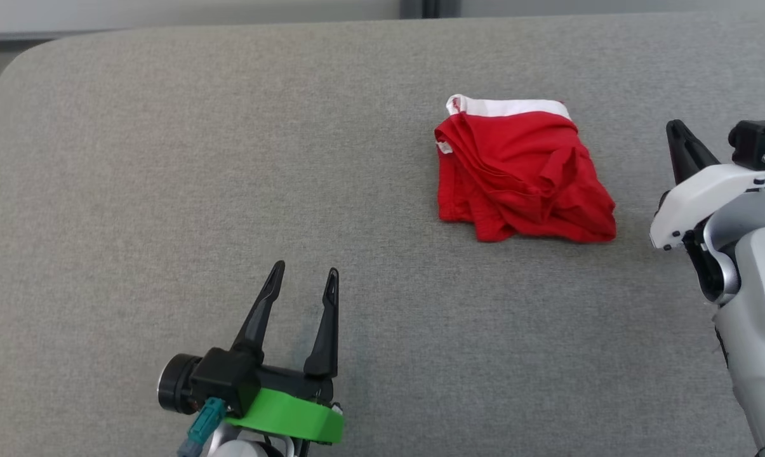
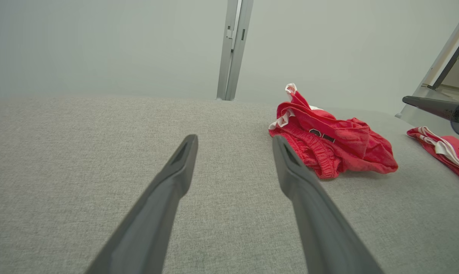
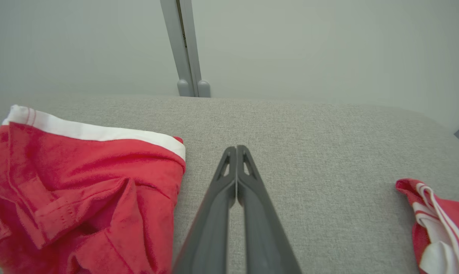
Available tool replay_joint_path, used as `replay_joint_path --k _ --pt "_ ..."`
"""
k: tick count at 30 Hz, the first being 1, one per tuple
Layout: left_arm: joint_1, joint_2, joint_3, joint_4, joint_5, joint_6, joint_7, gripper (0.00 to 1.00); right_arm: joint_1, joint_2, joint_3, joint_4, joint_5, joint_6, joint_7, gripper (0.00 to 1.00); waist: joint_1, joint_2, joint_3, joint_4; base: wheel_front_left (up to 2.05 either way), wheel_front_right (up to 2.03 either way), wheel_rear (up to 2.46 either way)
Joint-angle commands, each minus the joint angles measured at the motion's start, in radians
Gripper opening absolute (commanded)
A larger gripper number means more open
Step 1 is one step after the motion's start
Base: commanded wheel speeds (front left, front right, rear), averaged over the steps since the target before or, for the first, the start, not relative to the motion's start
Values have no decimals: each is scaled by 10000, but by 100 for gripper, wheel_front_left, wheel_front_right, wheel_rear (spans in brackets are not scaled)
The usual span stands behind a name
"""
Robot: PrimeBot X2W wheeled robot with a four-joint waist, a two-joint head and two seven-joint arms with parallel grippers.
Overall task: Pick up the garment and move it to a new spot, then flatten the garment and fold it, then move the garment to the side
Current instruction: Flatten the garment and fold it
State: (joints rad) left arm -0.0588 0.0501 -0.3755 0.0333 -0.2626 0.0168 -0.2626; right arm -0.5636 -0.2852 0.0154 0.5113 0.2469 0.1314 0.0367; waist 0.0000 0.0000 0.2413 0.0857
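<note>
Head view shows the red garment point(image 1: 522, 171) lying as a loosely folded, rumpled bundle on the grey padded surface point(image 1: 230, 158). A white band point(image 1: 509, 106) runs along the garment's far edge, and wrinkles gather toward its near right corner.

The right gripper point(image 1: 676, 127) stands to the right of the garment, near it but not touching it, with grey fabric between the two. Its two dark fingers are pressed together along their length, and nothing is caught between them. In the right wrist view the closed tips sit over bare padding just beside the garment's white-banded corner, with the red cloth to the left of the fingers.

The left gripper point(image 1: 306, 268) is well apart from the garment, to its left and nearer the robot. Its fingers are spread wide and hold nothing; only grey padding shows in the gap. From the left wrist view the garment lies beyond and to the right of the right-hand finger, with a gathered hem on its near side.

A second red and white cloth point(image 3: 435, 220) lies farther to the right of the garment, past the right gripper and apart from both. Behind the garment, beyond the surface's far edge, a pale wall point(image 3: 328, 45) rises, split by a grey upright strip point(image 3: 185, 45).
</note>
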Motion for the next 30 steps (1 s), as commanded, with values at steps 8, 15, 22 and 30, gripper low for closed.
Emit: replay_joint_path --k 8,15,22,30 --pt "-367 20 -135 103 -185 100 -26 100 -1154 32 1010 1872 374 -16 -234 0 0 0 1211 1317 0 0 0" --pt "-201 20 -13 124 -157 193 -27 100 -869 -300 2527 1936 1493 -13 -654 0 0 0 959 1168 0 0 0" --pt "-117 20 -11 119 -80 163 -26 100 -416 -816 4342 1133 2965 -13 -308 0 0 0 724 847 0 0 0" --pt "-95 21 -92 161 -109 132 -26 100 -335 -1257 6047 102 4106 -10 -13 0 0 0 647 766 0 0 0"
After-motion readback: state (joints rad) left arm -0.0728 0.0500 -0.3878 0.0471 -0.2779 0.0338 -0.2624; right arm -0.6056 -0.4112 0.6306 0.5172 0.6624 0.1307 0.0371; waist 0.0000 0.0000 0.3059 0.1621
